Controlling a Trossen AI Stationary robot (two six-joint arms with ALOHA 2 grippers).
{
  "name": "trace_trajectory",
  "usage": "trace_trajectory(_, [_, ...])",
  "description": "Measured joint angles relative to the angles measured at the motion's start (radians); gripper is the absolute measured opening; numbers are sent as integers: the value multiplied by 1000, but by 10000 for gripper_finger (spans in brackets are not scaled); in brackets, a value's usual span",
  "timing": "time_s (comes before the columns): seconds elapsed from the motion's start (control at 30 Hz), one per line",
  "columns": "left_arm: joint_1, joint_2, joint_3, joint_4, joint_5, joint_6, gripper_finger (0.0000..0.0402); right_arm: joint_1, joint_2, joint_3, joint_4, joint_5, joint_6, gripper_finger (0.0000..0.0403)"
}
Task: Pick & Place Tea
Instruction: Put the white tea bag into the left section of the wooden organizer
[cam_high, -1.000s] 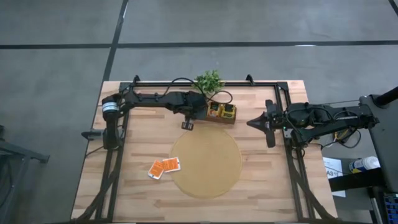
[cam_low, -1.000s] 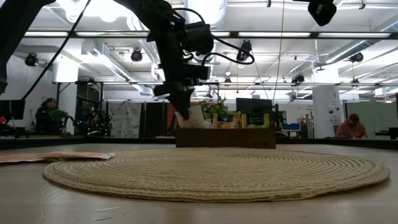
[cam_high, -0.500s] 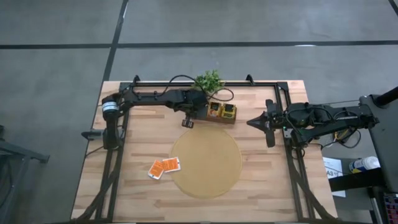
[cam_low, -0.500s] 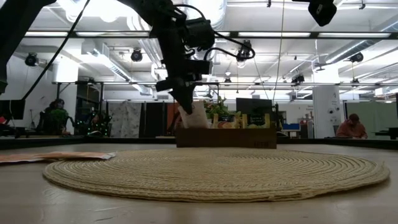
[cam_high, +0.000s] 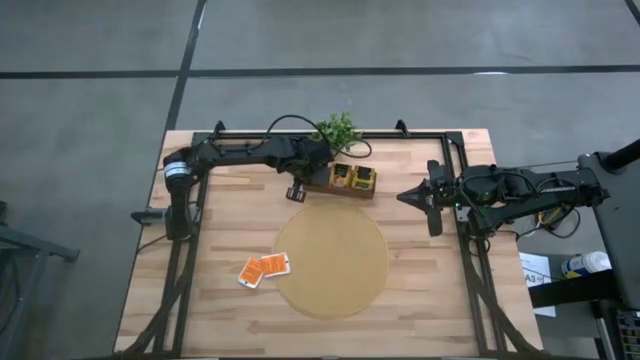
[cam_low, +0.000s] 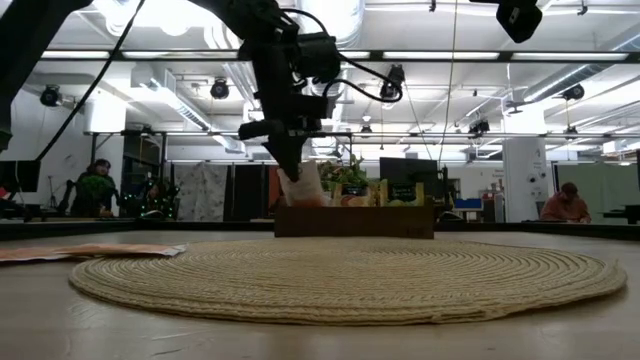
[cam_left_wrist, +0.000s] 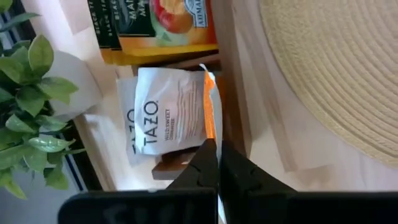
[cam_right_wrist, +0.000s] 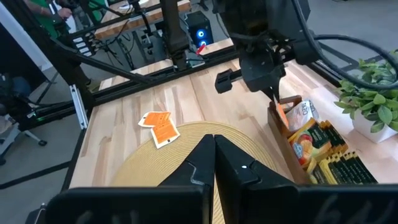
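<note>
On your far left, two orange-red tea packets (cam_high: 264, 268) lie flat on the bare wooden table (cam_high: 220, 300), just beside the left edge of the round woven mat (cam_high: 331, 260); one corner looks to overlap its rim. Moving right, your left gripper (cam_high: 297, 190) sits at the left end of the small wooden box (cam_high: 352, 190), behind the mat and next to the potted green plant (cam_high: 336, 130). Its fingers (cam_left_wrist: 205, 163) are pressed together on the orange-trimmed edge of a white tea packet (cam_left_wrist: 166, 118), which stands tilted in the box's end compartment, beside other white packets and divided from the yellow packets (cam_left_wrist: 163, 28) filling the rest of the box. In the low view that white packet (cam_low: 301, 186) pokes up above the box wall beneath the gripper. Farther right, your right gripper (cam_high: 428, 205) waits at the table's right edge, well apart from the box and mat, with its fingers (cam_right_wrist: 214, 155) closed together and holding nothing.
</note>
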Motion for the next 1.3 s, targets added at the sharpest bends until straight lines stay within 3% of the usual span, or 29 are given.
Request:
trace_trajectory(0.27, [7, 0, 73, -32, 9, 2, 0, 0, 0, 0, 0, 0, 0, 8])
trace_trajectory(0.73, [60, 0, 203, -115, 110, 1, 0, 0, 1, 0, 1, 0, 0, 8])
trace_trajectory(1.3, [79, 27, 206, -202, 187, -30, 0, 0, 1, 0, 4, 0, 1, 8])
